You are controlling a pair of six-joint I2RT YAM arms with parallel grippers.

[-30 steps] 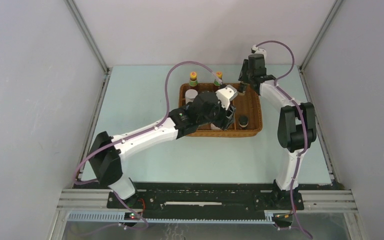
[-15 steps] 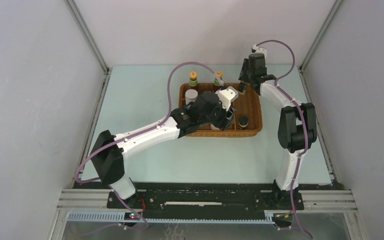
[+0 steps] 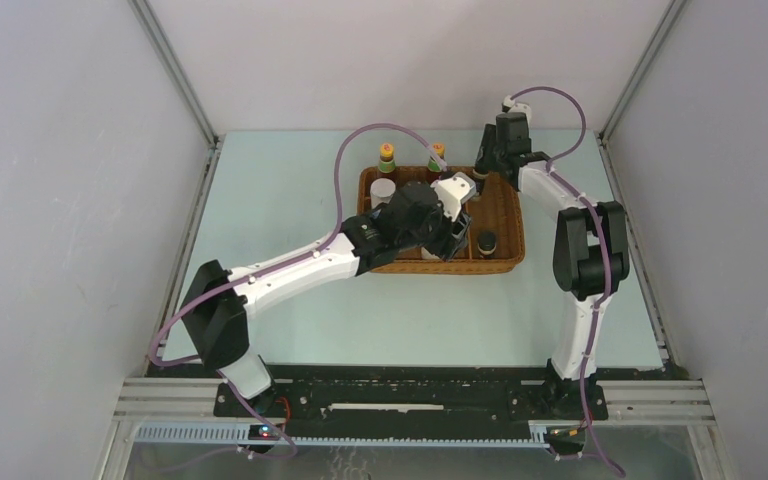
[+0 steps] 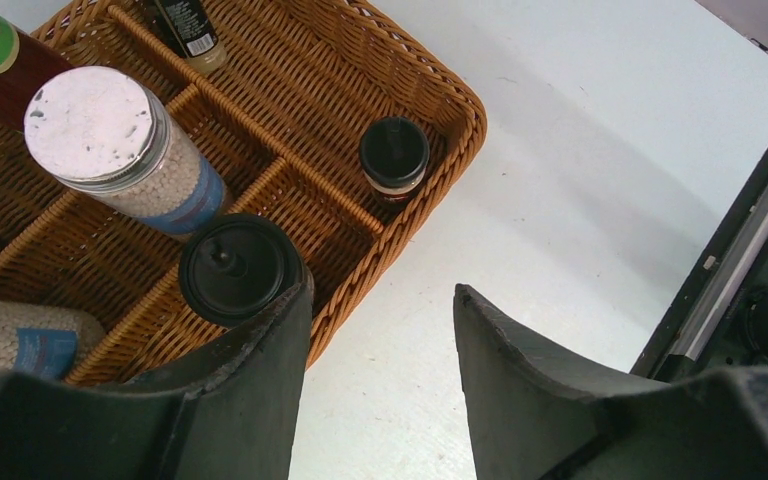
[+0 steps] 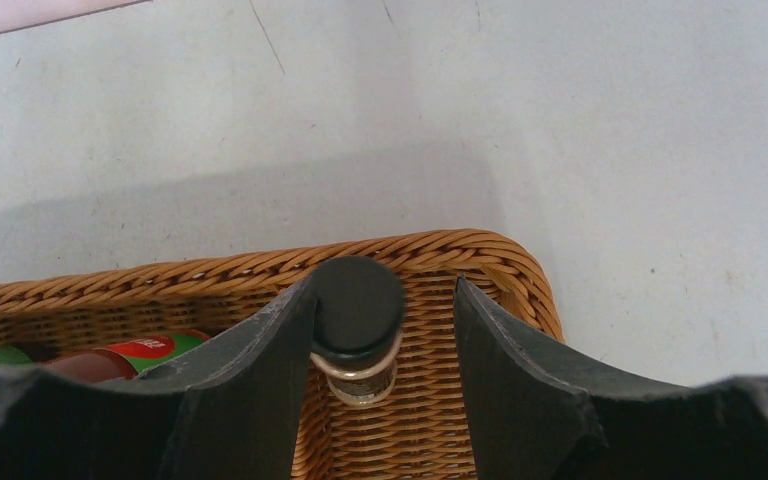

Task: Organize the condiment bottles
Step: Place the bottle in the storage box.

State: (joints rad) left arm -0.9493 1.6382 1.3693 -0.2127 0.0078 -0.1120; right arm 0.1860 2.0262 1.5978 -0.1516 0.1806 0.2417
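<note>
Right gripper (image 5: 382, 290) released around round black-capped bottle (image 5: 357, 302), woven wicker tray (image 5: 440, 250); left gripper (image 4: 382, 285) spread, empty.

You are looking at a pale, mint-tinted table (image 3: 290, 200) closed in by plain grey-white panels: a left wall (image 3: 60, 200), a right wall (image 3: 740, 200) and a far wall (image 3: 410, 60). An aluminium post (image 3: 175, 72) runs up the far left corner, where the panels meet. A black base plate (image 3: 410, 398) spans the near edge, with a slotted metal strip (image 3: 410, 432) just nearer. The light is soft and even, leaving only faint shadows on the tabletop.
</note>
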